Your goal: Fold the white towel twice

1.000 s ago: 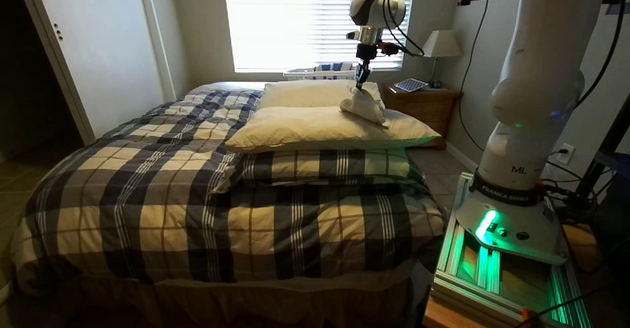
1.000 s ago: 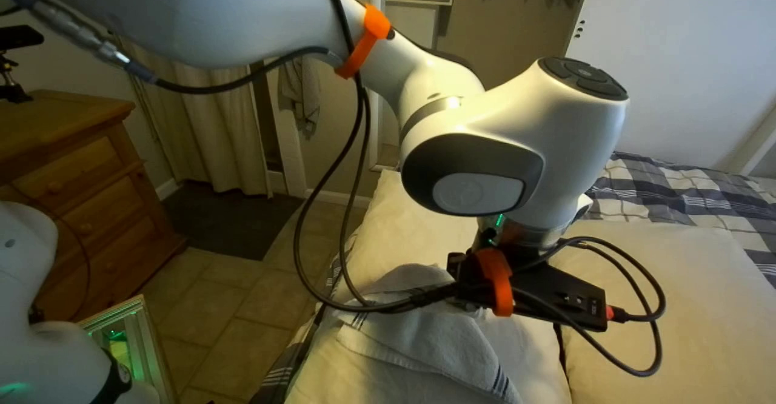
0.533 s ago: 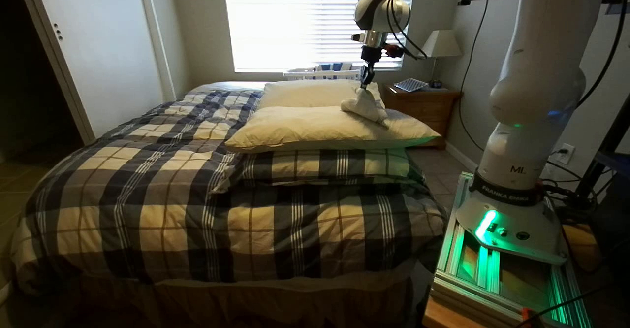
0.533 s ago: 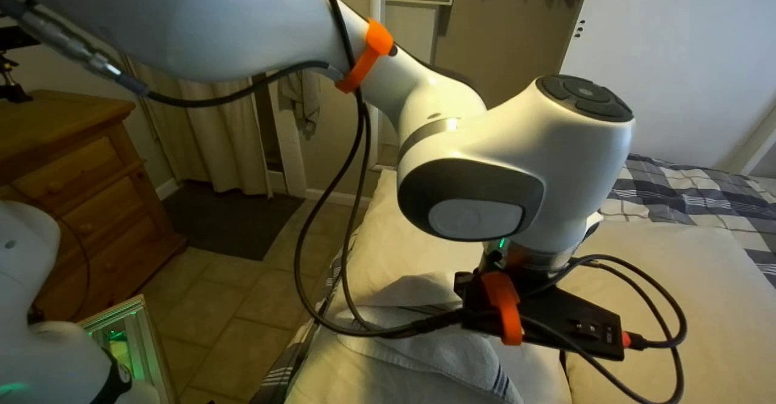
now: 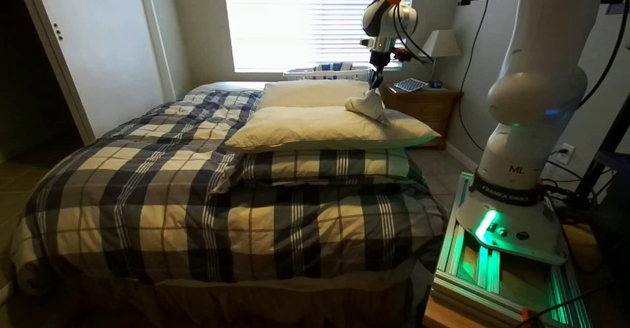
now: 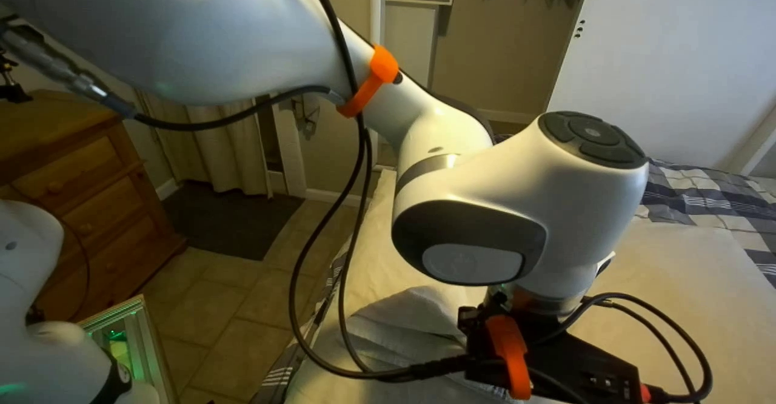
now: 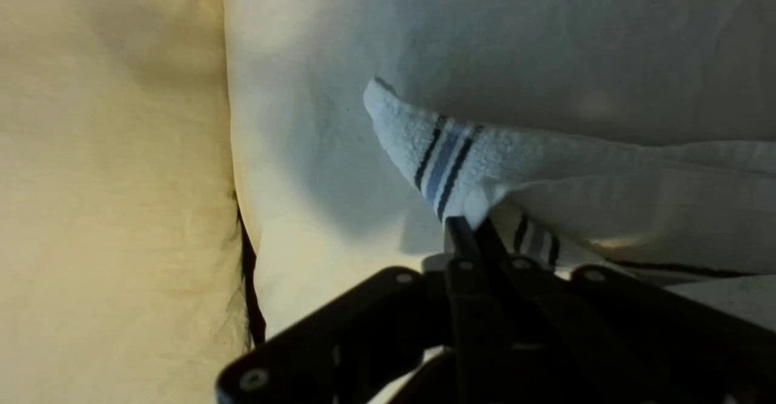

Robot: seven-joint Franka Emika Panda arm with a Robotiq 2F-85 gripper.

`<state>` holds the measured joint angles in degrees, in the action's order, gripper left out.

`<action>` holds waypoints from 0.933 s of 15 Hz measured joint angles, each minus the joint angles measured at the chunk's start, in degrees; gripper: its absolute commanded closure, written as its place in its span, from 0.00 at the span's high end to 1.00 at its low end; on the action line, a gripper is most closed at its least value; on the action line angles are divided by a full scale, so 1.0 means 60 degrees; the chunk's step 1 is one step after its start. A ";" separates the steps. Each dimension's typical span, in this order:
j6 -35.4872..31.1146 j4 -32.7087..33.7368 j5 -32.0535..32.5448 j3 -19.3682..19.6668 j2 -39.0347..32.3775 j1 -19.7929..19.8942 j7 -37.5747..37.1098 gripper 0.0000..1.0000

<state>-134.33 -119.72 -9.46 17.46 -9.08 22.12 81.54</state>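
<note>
Puffy cream pillow [image 5: 305,127] beneath, the white terry towel [image 5: 367,105] pinched by the black tool [image 7: 474,229] may be misfolded, its eleven-o'clock wrist-view corner [image 7: 397,122] loose

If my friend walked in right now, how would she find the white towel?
Find the plaid-covered bed, then the cream pillow beneath the gripper. The white towel lies there, partly held up by it. Unlike the plain, puffy pillow, it's thin and limp, with blue and dark stripes.
</note>
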 measured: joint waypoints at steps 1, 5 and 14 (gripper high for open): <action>-0.0108 -0.0013 0.0001 0.0010 -0.0024 0.0036 0.0019 0.01; -0.0659 -0.0013 0.0001 0.0015 -0.0195 0.0187 0.0096 0.28; -0.0862 0.0200 0.0766 0.0218 -0.0298 0.0310 0.0146 0.84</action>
<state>-139.50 -118.52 -4.87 18.76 -10.87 23.97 82.42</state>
